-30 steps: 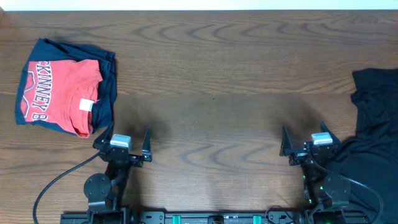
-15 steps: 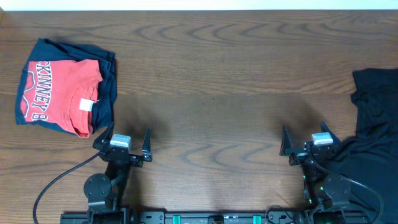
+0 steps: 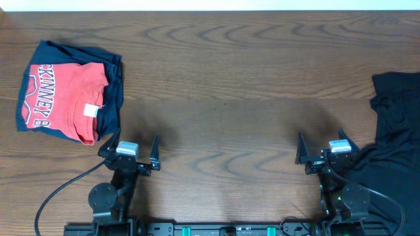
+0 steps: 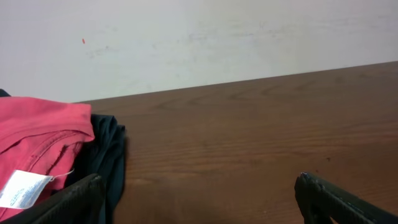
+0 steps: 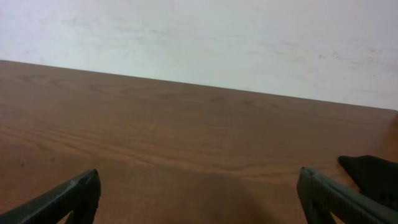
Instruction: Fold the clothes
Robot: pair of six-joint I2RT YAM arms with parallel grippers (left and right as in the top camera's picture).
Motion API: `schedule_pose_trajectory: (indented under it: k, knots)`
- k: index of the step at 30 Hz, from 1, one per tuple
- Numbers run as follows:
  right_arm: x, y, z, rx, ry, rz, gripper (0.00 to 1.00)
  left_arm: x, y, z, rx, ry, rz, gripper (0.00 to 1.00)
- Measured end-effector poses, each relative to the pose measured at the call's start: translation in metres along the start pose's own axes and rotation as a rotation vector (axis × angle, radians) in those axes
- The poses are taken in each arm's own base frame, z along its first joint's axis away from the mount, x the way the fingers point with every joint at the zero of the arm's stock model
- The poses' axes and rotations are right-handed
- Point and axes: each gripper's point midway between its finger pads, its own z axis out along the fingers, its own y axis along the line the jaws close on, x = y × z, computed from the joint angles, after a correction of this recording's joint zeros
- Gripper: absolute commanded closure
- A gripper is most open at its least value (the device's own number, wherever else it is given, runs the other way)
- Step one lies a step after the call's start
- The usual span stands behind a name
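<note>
The black shirt [image 3: 394, 141] lies crumpled at the table's right edge, partly out of the overhead view; a corner of it shows in the right wrist view [image 5: 373, 171]. My right gripper [image 3: 323, 147] is open and empty, just left of the shirt and near the front edge. My left gripper [image 3: 129, 147] is open and empty at the front left. In the left wrist view its fingers [image 4: 199, 196] frame bare wood. In the right wrist view the fingers [image 5: 199, 193] frame bare wood too.
A folded red T-shirt with white letters [image 3: 64, 99] lies on a navy folded garment [image 3: 113, 88] at the back left; both show in the left wrist view [image 4: 37, 140]. A black cable [image 3: 59, 193] runs from the left arm. A pale wall [image 5: 199, 37] stands behind the wooden table [image 3: 223, 98].
</note>
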Motion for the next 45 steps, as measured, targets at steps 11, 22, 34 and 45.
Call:
schedule_pose_trajectory:
  k: [11, 22, 34, 45]
  knots:
    - [0.001, 0.000, 0.000, 0.000, 0.004, 0.000, 0.01, -0.024, 0.001, -0.001, -0.005, -0.103, 0.019, 0.02]
    - [0.002, 0.000, 0.000, 0.000, 0.007, 0.001, 0.01, -0.010, 0.001, 0.000, -0.002, -0.046, -0.019, 0.02]
    - [0.002, 0.015, -0.011, -0.091, 0.137, 0.033, 0.01, 0.004, -0.002, -0.005, -0.002, 0.080, -0.205, 0.02]
    - [-0.055, 0.015, 0.014, -0.125, 0.529, 0.099, 0.01, -0.042, -0.001, -0.010, -0.013, 0.437, -0.324, 0.02]
